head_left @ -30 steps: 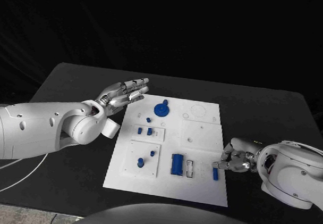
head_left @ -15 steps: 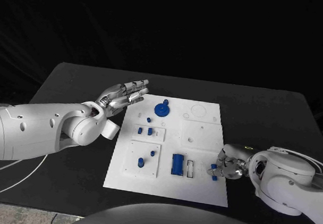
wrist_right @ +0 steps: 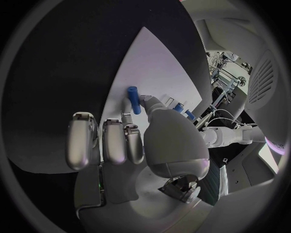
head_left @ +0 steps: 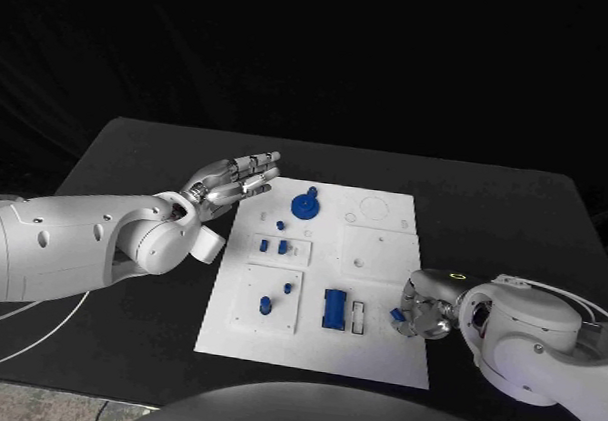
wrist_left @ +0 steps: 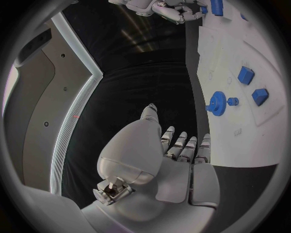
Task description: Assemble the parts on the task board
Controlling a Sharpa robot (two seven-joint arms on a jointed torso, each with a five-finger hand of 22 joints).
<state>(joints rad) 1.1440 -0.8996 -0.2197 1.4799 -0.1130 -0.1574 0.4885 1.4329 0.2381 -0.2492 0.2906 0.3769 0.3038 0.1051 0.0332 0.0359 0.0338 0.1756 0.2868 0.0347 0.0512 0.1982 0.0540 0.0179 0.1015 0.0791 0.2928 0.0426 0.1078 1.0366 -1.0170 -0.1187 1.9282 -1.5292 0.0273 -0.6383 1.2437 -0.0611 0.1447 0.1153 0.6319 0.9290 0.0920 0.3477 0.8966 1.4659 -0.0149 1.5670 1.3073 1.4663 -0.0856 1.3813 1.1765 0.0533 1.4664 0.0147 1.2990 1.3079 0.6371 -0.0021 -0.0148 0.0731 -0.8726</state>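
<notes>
While the right hand (head_left: 422,307) sits at the lower right of the head view, over the right edge of the task board (head_left: 377,363), it pinches a small blue peg (wrist_right: 133,99) between thumb and a finger; the right wrist view shows the peg standing out past the fingertips, its long axis pointing away from the palm toward the white board surface. That is the relation the coming move seems to turn on: the peg is already in this hand, and the free spots on the board lie just to the picture's left of it, where a blue block (head_left: 334,308) stands beside a narrow white slot (head_left: 359,316). Which seat the peg belongs to cannot be told from these frames

At the upper left of the board the left hand (head_left: 235,178) hovers with fingers straight and apart, holding nothing, well apart from the peg; the right hand is clearly the nearer one

As for holders and their contents: a square tile at the lower left of the board (head_left: 244,315) carries two small blue parts, a smaller tile above it (head_left: 262,257) carries two more, and a blue gear (head_left: 304,207) sits near the board's top edge. A round recess (head_left: 375,210) and a plain square panel (head_left: 381,253) on the right half look unfilled
</notes>
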